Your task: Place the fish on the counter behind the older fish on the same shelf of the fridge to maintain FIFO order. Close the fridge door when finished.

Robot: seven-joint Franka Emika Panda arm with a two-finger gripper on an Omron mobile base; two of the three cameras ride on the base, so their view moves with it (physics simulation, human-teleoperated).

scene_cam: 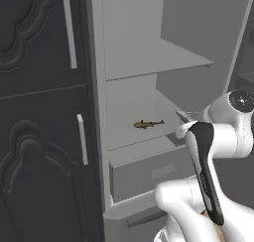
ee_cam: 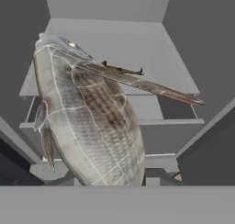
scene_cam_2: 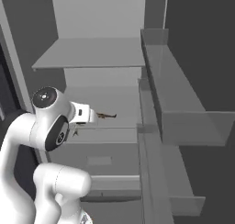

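The fridge [scene_cam: 99, 87] stands open. A small golden-brown older fish [scene_cam: 148, 123] lies in the middle of the light-grey shelf [scene_cam: 126, 139]. It also shows in the right base view as the older fish [scene_cam_2: 105, 115]. My gripper [scene_cam: 186, 122] hovers at the front right of that shelf, shut on a silvery-grey fish [ee_cam: 87, 122]. In the hand view this fish hides the finger tips, and the older fish [ee_cam: 121, 70] lies beyond it. The fridge door [scene_cam_2: 197, 58] is swung open on the right. The counter is out of view.
A higher bare shelf [scene_cam: 149, 62] sits above, and a boxy grey drawer front [scene_cam: 149, 174] sits directly below the fish shelf. Door bins [scene_cam_2: 183, 108] jut out on the right. Dark ornate cabinet doors [scene_cam: 39, 137] flank the fridge on the left.
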